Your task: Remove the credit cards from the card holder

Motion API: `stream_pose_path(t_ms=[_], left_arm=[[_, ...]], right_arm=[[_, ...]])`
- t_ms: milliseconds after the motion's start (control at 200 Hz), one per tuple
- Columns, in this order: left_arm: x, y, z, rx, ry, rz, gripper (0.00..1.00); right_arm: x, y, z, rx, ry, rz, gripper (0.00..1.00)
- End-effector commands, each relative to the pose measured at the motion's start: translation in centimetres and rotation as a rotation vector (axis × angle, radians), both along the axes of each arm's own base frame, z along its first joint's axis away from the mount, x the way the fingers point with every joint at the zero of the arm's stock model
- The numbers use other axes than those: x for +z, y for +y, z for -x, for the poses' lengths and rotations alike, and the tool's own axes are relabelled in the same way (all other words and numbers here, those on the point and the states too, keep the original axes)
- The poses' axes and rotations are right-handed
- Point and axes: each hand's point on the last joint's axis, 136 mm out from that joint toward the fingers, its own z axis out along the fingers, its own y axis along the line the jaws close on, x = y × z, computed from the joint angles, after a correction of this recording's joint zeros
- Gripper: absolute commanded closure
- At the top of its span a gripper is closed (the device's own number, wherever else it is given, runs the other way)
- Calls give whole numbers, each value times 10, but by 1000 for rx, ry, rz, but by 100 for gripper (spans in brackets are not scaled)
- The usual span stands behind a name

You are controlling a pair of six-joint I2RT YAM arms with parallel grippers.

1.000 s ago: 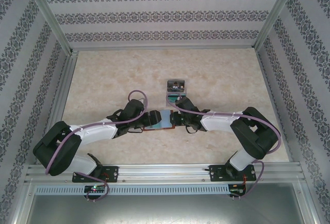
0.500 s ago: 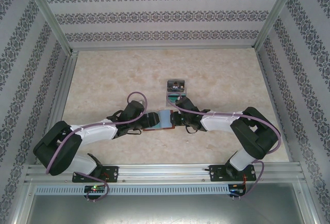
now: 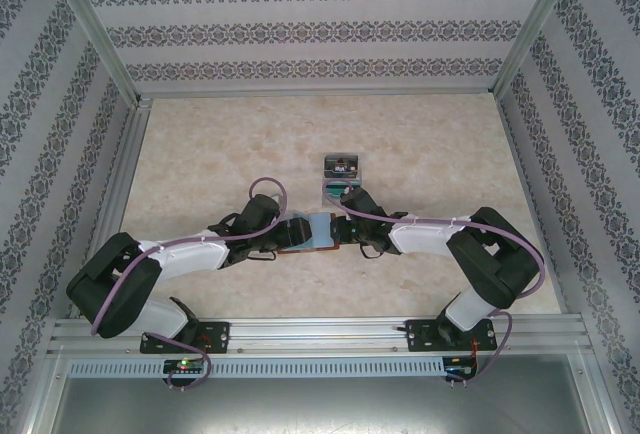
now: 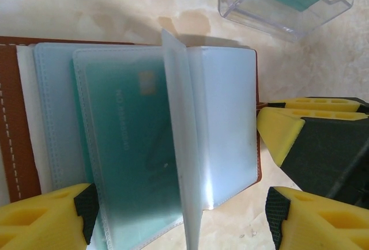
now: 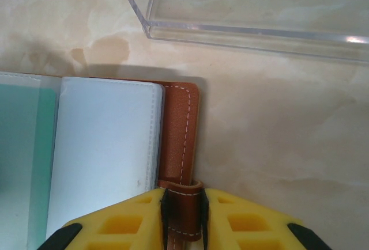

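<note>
The card holder (image 3: 318, 231) lies open on the table between both arms, brown leather with clear sleeves. In the left wrist view a teal credit card (image 4: 124, 146) sits inside one sleeve, and another sleeve (image 4: 176, 117) stands up on edge. My left gripper (image 4: 181, 209) is open and straddles the sleeves from the near side, touching nothing that I can see. My right gripper (image 5: 183, 204) is shut on the card holder's leather strap (image 5: 184, 195) at its right edge. The right gripper's yellow fingers (image 4: 288, 132) also show beside the holder's right edge.
A clear plastic box (image 3: 340, 179) with teal cards inside stands just beyond the card holder, close to the right gripper. Its rim (image 5: 253, 28) runs across the top of the right wrist view. Patterned walls enclose the table.
My left gripper has crept slightly right over the sleeves, its jaws a touch narrower. The right gripper keeps its hold on the strap.
</note>
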Motion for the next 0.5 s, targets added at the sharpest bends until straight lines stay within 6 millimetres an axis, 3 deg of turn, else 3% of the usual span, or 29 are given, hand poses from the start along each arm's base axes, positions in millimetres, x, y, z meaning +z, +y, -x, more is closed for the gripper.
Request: stream_pose_path(t_ms=[0, 495], left_arm=[[16, -10, -8, -24, -47, 56, 22], [15, -33, -8, -106, -39, 124, 1]], right_arm=[[-12, -3, 6, 1, 31, 20, 76], [-12, -3, 6, 1, 30, 21, 76]])
